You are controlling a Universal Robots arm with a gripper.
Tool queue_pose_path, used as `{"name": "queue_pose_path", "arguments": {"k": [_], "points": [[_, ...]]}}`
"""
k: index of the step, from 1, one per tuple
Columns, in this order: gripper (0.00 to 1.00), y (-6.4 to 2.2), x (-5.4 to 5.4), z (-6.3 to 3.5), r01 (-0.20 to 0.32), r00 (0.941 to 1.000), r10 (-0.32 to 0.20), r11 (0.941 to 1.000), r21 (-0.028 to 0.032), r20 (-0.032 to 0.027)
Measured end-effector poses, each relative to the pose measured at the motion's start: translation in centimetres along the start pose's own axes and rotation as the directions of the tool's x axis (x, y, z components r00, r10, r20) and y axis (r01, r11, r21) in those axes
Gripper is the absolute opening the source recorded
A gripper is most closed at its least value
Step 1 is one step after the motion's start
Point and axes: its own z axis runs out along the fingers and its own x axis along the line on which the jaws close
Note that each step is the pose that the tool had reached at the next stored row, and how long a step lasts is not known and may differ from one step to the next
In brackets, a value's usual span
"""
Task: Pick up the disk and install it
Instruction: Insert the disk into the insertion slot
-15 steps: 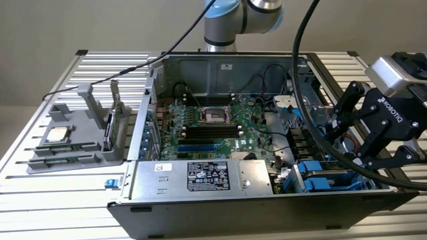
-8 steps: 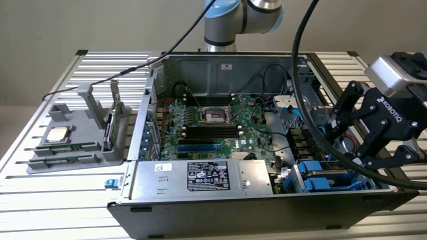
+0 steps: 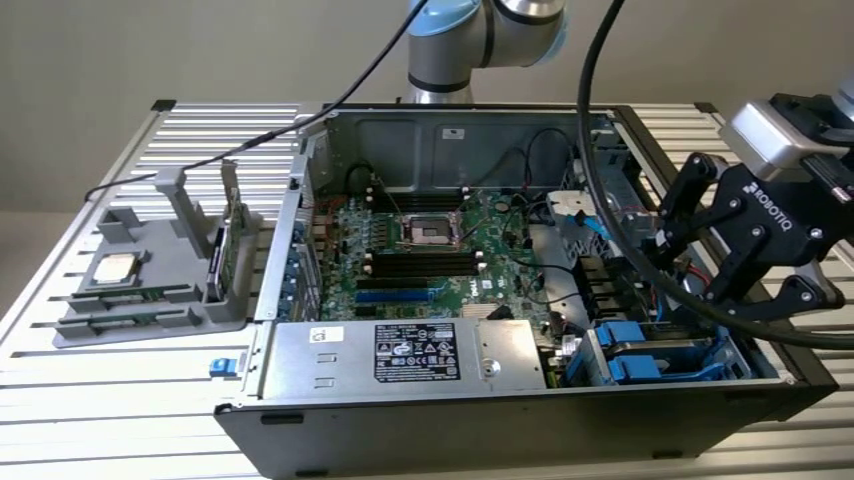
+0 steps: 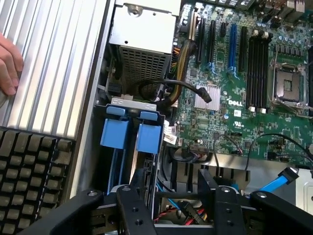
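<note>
Now the pincer (image 4: 173, 198) gapes wide, empty, over the case (image 3: 441, 432).

hand (image 4: 9, 61) cut off at the edge; label (image 3: 414, 352) text unreadable.

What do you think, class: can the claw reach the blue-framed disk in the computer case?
Probably yes: the open claw hangs above the lidless case, with the blue-framed disk uncovered close by. Loose wires beside it might snag.
</note>
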Motion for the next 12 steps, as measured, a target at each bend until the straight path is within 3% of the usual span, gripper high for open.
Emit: {"name": "queue_pose_path", "arguments": {"k": [12], "points": [[0.56, 0.17, 0.22, -0.52, 0.002, 1.0000, -0.002, 1.0000, -0.0018, 0.0022]]}}
